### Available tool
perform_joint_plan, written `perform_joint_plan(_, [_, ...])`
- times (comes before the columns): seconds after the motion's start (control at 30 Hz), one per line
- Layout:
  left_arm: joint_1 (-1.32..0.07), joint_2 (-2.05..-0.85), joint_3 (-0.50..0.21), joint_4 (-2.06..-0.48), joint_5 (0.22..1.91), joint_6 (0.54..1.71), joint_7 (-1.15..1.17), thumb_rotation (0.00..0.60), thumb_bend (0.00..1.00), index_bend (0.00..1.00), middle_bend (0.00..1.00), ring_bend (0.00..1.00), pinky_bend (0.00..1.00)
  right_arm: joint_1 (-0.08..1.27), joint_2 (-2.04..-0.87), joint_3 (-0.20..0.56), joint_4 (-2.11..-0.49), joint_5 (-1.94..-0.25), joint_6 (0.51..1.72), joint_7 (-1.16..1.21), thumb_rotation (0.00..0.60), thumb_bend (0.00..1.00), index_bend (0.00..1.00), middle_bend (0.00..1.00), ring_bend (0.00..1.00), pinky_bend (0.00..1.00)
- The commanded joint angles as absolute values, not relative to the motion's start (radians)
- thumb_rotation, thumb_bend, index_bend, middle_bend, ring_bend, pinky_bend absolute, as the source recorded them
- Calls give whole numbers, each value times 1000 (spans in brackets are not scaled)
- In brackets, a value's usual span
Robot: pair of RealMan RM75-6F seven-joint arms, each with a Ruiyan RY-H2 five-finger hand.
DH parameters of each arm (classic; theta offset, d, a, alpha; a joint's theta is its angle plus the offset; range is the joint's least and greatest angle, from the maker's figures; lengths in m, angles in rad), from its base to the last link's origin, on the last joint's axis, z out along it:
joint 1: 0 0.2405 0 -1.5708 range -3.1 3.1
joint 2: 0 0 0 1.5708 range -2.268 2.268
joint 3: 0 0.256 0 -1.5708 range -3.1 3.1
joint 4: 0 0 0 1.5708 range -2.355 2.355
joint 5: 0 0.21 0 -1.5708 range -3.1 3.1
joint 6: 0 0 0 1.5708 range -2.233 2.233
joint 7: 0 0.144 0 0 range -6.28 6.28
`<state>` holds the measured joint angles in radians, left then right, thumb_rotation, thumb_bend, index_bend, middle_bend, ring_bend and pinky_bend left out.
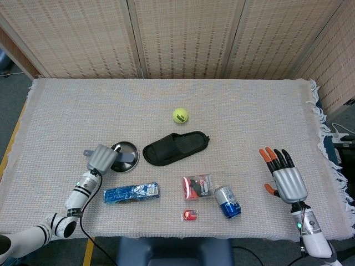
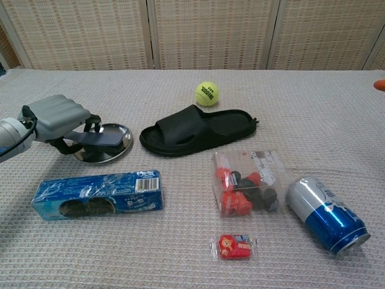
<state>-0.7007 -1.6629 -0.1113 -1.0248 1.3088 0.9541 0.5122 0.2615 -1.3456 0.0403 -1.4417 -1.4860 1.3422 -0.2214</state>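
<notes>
Woven tablecloth (image 1: 233, 105): a dark brush (image 2: 99, 139) is gripped by the left hand (image 2: 55, 115) over a steel dish (image 2: 117, 150); the right hand (image 1: 287, 177) is held spread, empty.

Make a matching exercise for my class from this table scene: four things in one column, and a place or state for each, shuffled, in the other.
Things:
1. tennis ball
2. blue can
3. brush
4. cookie pack

Places or states:
A. lying on its side, right of the snack bag
B. held by the left hand over the metal dish
C. behind the black slipper
D. in front of the metal dish

Pairs: 1-C, 2-A, 3-B, 4-D
</notes>
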Motion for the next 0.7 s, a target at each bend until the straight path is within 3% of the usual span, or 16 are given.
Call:
perform_joint_plan(0.03, [-701, -1663, -109, -1025, 1312, 958, 511, 600, 378, 340, 399, 705, 1000, 262, -1345, 40, -1443, -1485, 1339, -223, 600, 105, 0, 0, 0, 0])
perform_joint_plan(0.37, [-702, -1662, -104, -1024, 1332, 983, 484, 600, 382, 448, 533, 706, 1000, 262, -1345, 42, -1445, -1485, 1331, -224, 600, 105, 0, 0, 0, 0])
perform_joint_plan(0.6, [-695, -1659, -107, -1035, 1351, 1019, 438, 600, 506, 519, 635, 706, 1000, 272, -1359, 49, -1417, -1488, 1320, -220, 600, 106, 0, 0, 0, 0])
perform_joint_plan(0.7, [-698, -1645, -113, -1052, 1351, 1016, 420, 600, 504, 521, 638, 706, 1000, 296, -1374, 63, -1383, -1488, 1295, -201, 600, 202, 0, 0, 0, 0])
